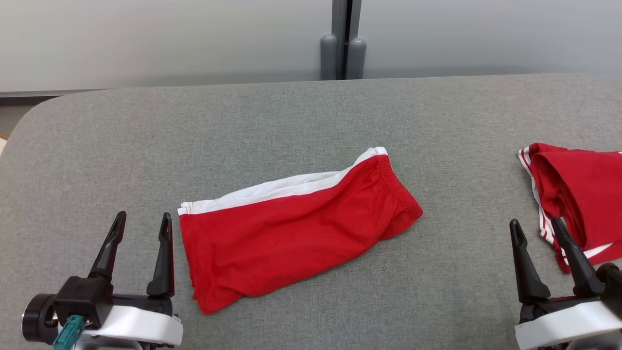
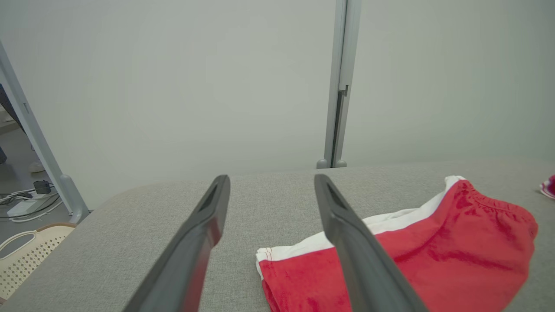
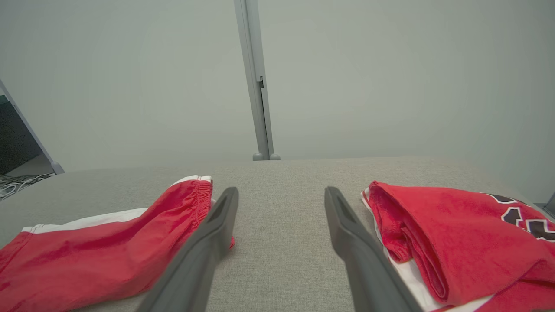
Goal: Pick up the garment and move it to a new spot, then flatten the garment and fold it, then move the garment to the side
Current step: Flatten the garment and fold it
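Red shorts with a white side stripe (image 1: 296,221) lie folded lengthwise in the middle of the grey table, elastic waistband toward the far right, leg hem toward me at the left. They also appear in the left wrist view (image 2: 416,251) and the right wrist view (image 3: 99,255). My left gripper (image 1: 142,227) stands open just left of the leg hem, apart from the cloth; its fingers (image 2: 271,190) hold nothing. My right gripper (image 1: 535,232) is open at the lower right, with bare table between its fingers (image 3: 282,203).
A second red garment (image 1: 578,194) with white trim and dark lettering (image 3: 459,234) lies folded at the table's right edge, close to my right gripper. A grey partition post (image 1: 342,43) rises behind the table (image 1: 146,136). A pale perforated basket (image 2: 26,255) sits on the floor at the left.
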